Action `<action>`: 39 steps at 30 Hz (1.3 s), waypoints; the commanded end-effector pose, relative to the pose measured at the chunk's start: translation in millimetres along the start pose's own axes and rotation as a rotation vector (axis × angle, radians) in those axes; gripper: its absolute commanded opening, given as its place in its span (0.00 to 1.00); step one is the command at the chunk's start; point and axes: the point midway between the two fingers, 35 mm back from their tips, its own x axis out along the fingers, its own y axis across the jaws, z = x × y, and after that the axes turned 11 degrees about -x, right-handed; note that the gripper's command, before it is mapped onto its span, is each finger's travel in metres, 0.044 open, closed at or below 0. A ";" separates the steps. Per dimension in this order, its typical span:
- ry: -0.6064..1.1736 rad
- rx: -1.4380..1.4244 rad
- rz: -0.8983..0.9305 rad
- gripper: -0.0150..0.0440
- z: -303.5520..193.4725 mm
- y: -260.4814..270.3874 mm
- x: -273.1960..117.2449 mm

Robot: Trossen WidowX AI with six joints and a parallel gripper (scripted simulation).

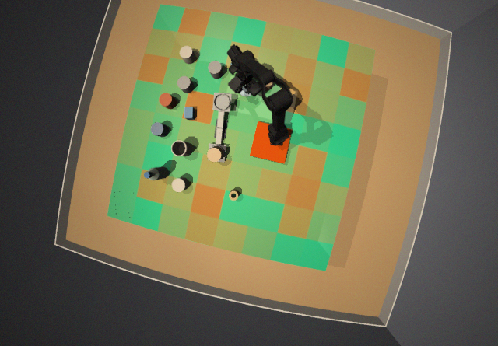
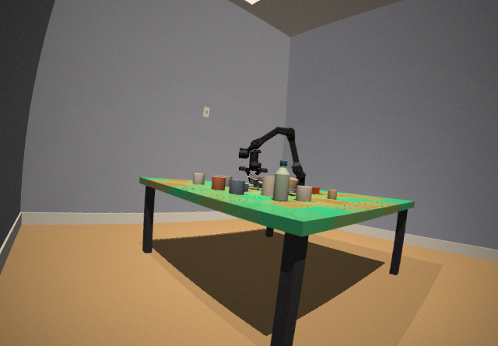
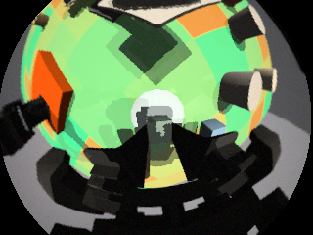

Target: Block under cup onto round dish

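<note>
My gripper [image 1: 245,88] [image 2: 253,174] [image 3: 158,125] is shut on a small grey-green block [image 3: 159,132]. It holds the block low over or near the round dish [image 3: 157,102], which looks pale. Whether block and dish touch cannot be told. A pale balance [image 1: 219,127] stands beside the gripper. Its near-end pan [image 1: 222,101] carries no cup. A tan cup [image 1: 215,154] stands on the other end. The other cup of the pair cannot be made out; the arm covers much of that area in the overhead view.
Cream, grey and red cylinders [image 1: 186,52] [image 1: 184,82] [image 1: 165,99] stand left of the balance, with a blue block [image 1: 188,112], an open cup [image 1: 179,148] and a bottle [image 1: 159,173] [image 2: 281,185]. Another blue block [image 3: 213,127] lies near the gripper. The arm stands on a red-orange base [image 1: 267,150] [image 3: 50,90].
</note>
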 end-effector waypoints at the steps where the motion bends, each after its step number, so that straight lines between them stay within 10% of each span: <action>1: -0.001 -0.003 -0.007 0.25 0.2 -0.7 3.2; 16: -0.001 -0.003 -0.006 0.25 0.3 -0.7 23.2; 33: 0.003 0.000 -0.008 1.00 -0.9 -2.0 9.0; 39: -0.001 -0.003 -0.007 1.00 0.1 -0.5 -38.8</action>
